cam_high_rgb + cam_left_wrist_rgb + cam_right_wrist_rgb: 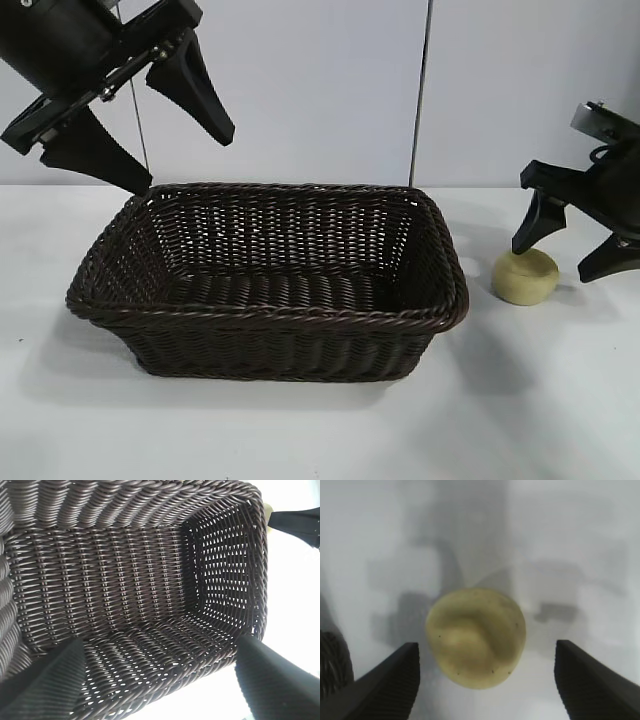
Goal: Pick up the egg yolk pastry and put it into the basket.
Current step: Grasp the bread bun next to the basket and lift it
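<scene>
egg yolk pastry sits on the white desk, just beside the basket at its right end, not in it yet. right gripper hangs over it w/ fingers spread wide, one each side, nothing grasped; looks lined up to drop & pinch. the basket's tall wicker wall stands btwn pastry & the inside, so i'd guess a lift over the rim is needed. left gripper released too, parked above the basket's far left corner, holding nothing.
</scene>
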Available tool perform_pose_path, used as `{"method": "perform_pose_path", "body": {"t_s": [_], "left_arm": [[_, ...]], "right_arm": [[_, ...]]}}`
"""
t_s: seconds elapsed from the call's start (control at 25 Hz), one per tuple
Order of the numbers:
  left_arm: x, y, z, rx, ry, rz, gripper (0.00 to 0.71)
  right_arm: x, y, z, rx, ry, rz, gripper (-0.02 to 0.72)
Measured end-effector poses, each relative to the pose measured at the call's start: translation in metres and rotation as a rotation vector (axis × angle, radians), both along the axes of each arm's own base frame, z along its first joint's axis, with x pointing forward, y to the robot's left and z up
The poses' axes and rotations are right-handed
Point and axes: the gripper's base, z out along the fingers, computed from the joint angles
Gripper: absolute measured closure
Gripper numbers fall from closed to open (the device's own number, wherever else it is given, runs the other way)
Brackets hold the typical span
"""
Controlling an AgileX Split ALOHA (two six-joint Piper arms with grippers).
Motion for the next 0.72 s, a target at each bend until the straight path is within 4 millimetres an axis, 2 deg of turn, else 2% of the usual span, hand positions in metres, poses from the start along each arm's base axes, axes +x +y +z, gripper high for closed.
{"method": "perform_pose_path", "body": {"t_s": [0.32, 0.6, 0.72], "left_arm": [[0.000, 0.000, 0.000, 0.000, 0.000, 0.000, 0.114], [0.000, 0.000, 0.000, 0.000, -0.001, 0.001, 0.114], [0.000, 0.000, 0.000, 0.000, -0.001, 0.001, 0.114]], "right_arm": [[0.002, 0.002, 0.001, -0.051, -0.065, 0.119, 0.163], [0.005, 0.025, 0.001, -0.112, -0.111, 0.224, 0.163], [0.006, 0.025, 0.001, -0.137, -0.115, 0.207, 0.163]]}}
